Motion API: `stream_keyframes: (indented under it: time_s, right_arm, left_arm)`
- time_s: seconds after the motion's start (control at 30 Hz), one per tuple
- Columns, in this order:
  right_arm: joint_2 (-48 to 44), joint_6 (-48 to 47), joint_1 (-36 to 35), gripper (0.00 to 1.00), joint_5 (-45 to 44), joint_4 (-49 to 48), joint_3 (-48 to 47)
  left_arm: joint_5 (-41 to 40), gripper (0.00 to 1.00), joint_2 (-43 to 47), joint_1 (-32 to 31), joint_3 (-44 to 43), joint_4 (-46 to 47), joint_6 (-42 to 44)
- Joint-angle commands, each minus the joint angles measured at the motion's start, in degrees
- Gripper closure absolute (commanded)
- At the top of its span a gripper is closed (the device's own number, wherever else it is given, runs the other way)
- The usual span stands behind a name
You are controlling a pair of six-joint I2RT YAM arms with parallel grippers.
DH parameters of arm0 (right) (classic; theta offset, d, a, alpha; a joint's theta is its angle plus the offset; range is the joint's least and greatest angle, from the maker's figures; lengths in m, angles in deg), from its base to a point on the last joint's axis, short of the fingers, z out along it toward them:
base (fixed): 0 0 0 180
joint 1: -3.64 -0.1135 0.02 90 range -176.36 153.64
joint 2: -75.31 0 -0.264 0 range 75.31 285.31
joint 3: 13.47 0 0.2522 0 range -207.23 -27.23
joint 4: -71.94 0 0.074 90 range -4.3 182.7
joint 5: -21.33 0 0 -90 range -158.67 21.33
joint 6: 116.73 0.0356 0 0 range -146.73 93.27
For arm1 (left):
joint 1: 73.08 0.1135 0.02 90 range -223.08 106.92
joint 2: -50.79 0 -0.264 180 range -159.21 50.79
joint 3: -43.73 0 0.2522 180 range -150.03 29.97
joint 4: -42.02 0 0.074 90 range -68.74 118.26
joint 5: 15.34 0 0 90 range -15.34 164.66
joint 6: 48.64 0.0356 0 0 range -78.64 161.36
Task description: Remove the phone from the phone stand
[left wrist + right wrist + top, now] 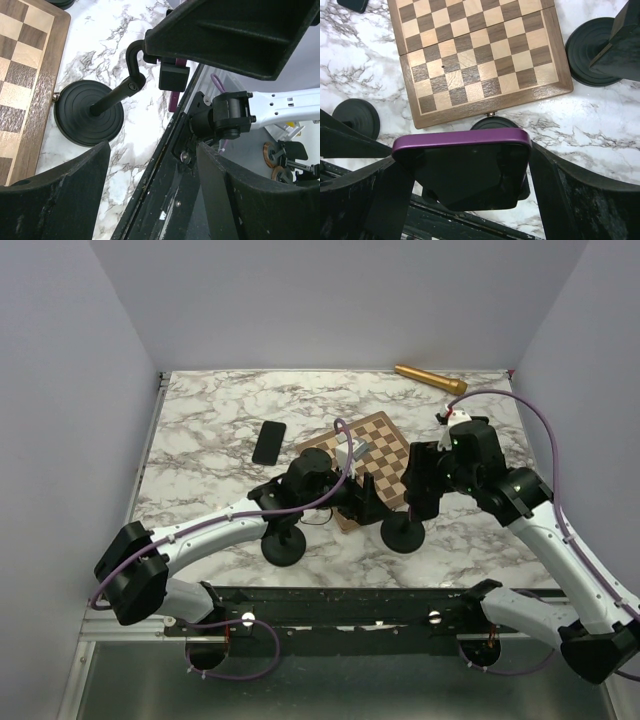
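- Just off the latched near edge of the chessboard (480, 55), the purple-cased phone (462, 175) sits raised above the marble table (200, 420). It rests on the phone stand (90, 117), whose round base is just beside that board edge.
- The right gripper (464, 157) brackets the phone with one finger against each side edge. It appears to be pinching the phone and nothing else.
- The phone's upper edge runs roughly parallel to the board's near edge. Its long axis seems to point down and away from the claw, toward the stand's cradle, though foreshortening leaves this uncertain.
- The right arm is clearly the one at the phone. The coming move likely means drawing the phone up along that axis, out of the cradle.
- The left gripper (152, 155) hangs spread wide and empty on the near side of the board, facing the stand's base. It could steady the stand.
- A spare stand base (357, 117) sits off the board's near-left corner.
- A black handset (268, 442) lies flat beyond the board's left corner.
- A gold-coloured rod (430, 378) lies well beyond the board's far side.
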Motion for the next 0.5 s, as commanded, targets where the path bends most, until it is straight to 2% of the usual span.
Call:
stream_keyframes:
  time_s: [0.0, 0.13, 0.2, 0.27, 0.3, 0.37, 0.43, 0.47]
  right_arm:
    - [0.7, 2.2, -4.5, 0.06, -7.7, 0.8, -2.1]
    - [1.8, 3.2, -7.3, 0.13, -11.5, 1.2, -2.4]
    - [1.9, 3.7, -7.6, 0.22, -13.2, 1.2, -2.4]
    - [1.5, 4.5, -7.6, 0.43, -14.0, 1.0, -2.6]
    - [1.3, 5.3, -7.6, 0.59, -14.4, 0.9, -2.7]
    - [0.8, 6.6, -7.6, 0.79, -14.0, 0.1, -2.5]
    - [0.2, 7.6, -7.6, 0.96, -12.9, -1.0, -1.5]
    - [-0.2, 8.1, -7.6, 0.99, -12.5, -1.6, -1.0]
  left_arm:
    - [0.1, 0.23, -1.0, -0.2, -1.7, 0.7, -0.8]
    - [0.2, 0.23, -1.4, -0.2, -2.1, 0.7, -0.8]
    - [0.2, 0.23, -1.5, -0.2, -2.2, 0.8, -0.8]
    - [0.4, 0.24, -1.6, -0.2, -2.2, 1.2, -0.9]
    - [0.5, 0.25, -1.8, -0.2, -2.2, 1.7, -0.9]
    - [0.6, 0.26, -2.2, -0.2, -2.5, 2.5, -0.7]
    - [0.9, 0.27, -2.7, -0.2, -2.7, 4.5, -0.2]
    - [1.0, 0.27, -3.2, -0.2, -3.0, 5.3, -0.1]
